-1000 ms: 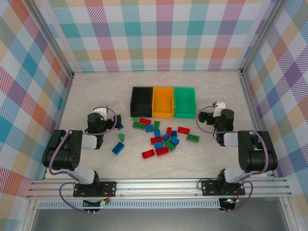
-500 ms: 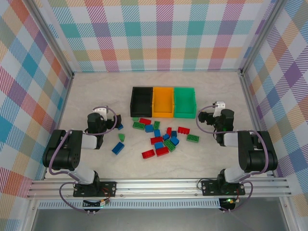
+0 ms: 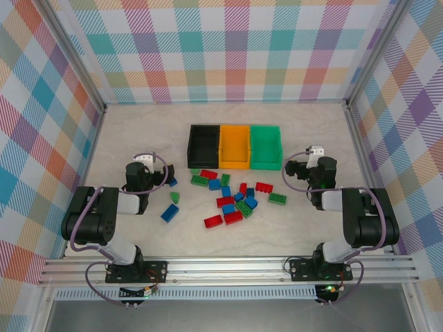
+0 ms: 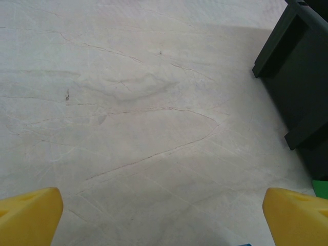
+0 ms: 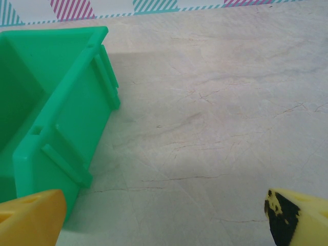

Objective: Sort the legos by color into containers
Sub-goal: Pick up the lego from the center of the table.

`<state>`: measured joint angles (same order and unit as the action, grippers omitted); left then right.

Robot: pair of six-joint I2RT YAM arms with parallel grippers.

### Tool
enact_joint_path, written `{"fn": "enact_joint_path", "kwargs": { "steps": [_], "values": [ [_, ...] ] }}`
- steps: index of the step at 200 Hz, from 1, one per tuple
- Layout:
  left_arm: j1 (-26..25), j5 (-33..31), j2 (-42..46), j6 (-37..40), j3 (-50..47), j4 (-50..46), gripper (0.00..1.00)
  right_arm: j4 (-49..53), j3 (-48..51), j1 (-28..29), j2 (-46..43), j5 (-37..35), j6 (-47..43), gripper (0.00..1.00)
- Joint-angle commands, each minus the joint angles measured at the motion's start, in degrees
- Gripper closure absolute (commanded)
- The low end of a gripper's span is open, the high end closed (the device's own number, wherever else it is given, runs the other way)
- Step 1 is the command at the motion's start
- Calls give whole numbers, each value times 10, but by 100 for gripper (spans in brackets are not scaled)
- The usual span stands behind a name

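Note:
Three joined containers stand in a row at the table's middle back: black (image 3: 204, 146), orange (image 3: 234, 146) and green (image 3: 266, 146). Red, green and blue legos (image 3: 228, 197) lie scattered in front of them, with a few more to the left, such as a blue one (image 3: 169, 212). My left gripper (image 3: 143, 176) rests left of the pile and is open, its yellow fingertips (image 4: 31, 215) wide apart over bare table, the black bin (image 4: 302, 87) to its right. My right gripper (image 3: 305, 171) sits right of the pile, open, with the green bin (image 5: 51, 113) at its left.
Checked walls close off the table at the back and both sides. Both arms reach out over the table from the front rail (image 3: 228, 266). A green lego edge (image 4: 321, 187) shows beside the black bin in the left wrist view.

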<state>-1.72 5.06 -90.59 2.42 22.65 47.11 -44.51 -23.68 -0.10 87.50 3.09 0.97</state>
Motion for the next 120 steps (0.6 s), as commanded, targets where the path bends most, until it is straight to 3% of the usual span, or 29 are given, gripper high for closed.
{"fn": "enact_joint_path", "kwargs": {
  "steps": [1, 67, 120],
  "values": [
    [4, -5, 1, 3, 10, 18, 0, -2, -10, 0, 0, 7, -6, 1],
    [2, -8, 1, 3, 11, 17, 0, 3, -6, 5, -16, -10, -7, 1],
    [-1, -24, 37, 0, 16, -19, 0, 99, 5, 5, -132, -21, 14, 1]
  ]
}}
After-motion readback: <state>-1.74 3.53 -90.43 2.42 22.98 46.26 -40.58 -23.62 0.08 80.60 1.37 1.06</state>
